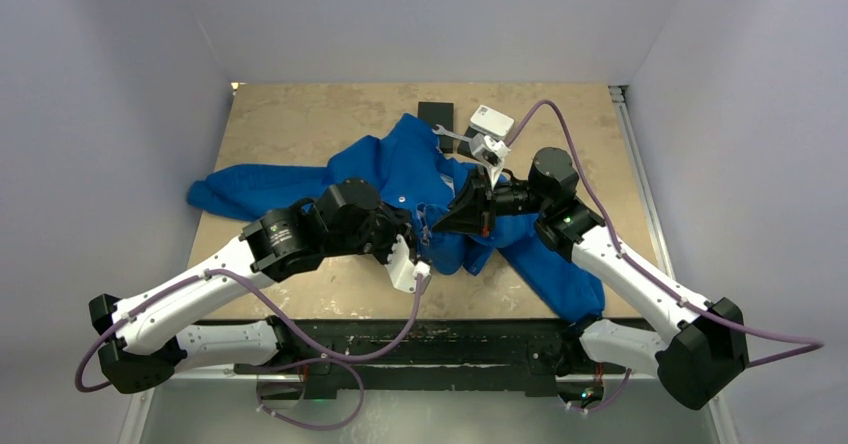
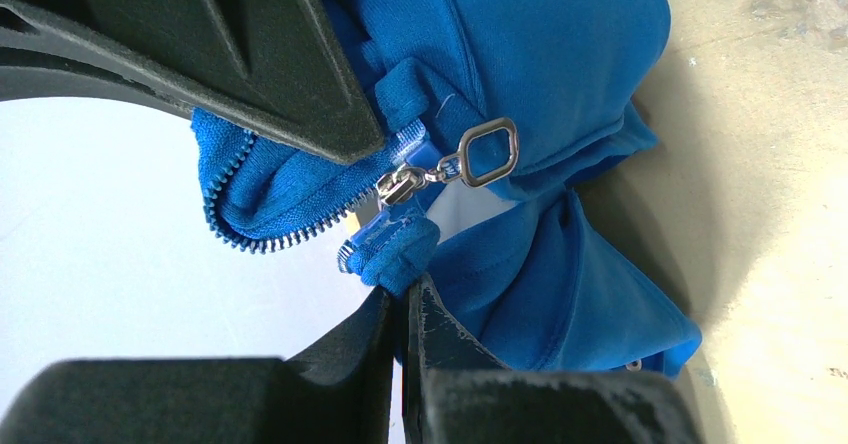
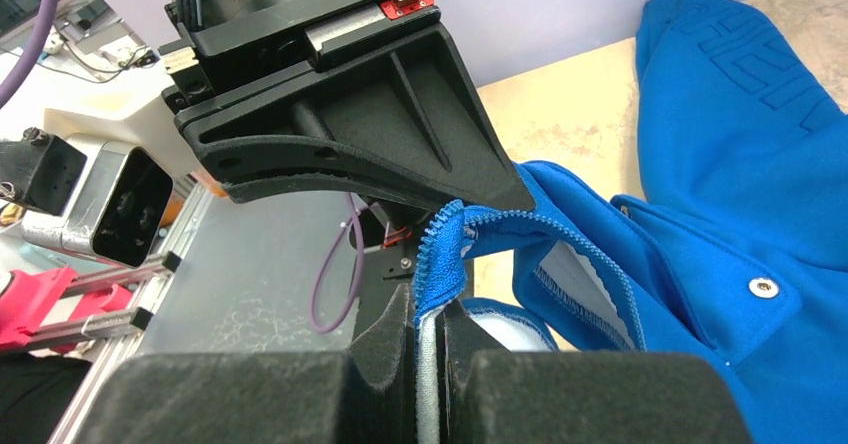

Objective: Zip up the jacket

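Jacket (image 1: 400, 159) lies crumpled on the counter (image 1: 300, 114). My left gripper (image 2: 403, 299) is clamped on its hem just below the zipper pull (image 2: 488, 152). My right gripper (image 3: 430, 324) pinches the toothed edge, and its tip looks nearer that pull.

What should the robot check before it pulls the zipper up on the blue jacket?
1. Hold of the left gripper on the jacket beside the slider: ok, pinched shut.
2. Hold of the right gripper on the toothed edge: ok.
3. The pull ring lies free, not buried: ok.
4. Something grips the pull ring: not ok, nothing holds it.
5. Both rows of teeth fed into the slider: cannot tell.
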Controlling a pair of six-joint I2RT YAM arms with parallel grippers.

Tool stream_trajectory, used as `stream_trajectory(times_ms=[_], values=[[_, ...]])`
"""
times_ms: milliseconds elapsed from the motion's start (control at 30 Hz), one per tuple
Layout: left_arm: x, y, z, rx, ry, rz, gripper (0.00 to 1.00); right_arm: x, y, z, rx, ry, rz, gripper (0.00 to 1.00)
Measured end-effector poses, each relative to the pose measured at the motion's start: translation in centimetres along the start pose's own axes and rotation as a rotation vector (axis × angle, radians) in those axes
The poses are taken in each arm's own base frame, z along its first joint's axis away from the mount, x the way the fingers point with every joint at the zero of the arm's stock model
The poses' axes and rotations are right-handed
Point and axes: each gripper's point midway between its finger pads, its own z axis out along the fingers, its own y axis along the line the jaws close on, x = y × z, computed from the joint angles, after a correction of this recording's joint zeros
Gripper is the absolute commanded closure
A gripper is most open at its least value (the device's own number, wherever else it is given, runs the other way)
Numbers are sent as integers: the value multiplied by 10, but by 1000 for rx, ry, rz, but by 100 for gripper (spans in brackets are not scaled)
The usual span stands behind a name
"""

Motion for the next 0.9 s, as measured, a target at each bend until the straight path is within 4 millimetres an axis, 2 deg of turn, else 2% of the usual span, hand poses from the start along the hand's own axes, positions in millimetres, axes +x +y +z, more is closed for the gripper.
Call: stream_trajectory(times_ms=[900], values=[[3,0,2,-6,12,21,100,-3,-1,0,5,-11,-11,100]])
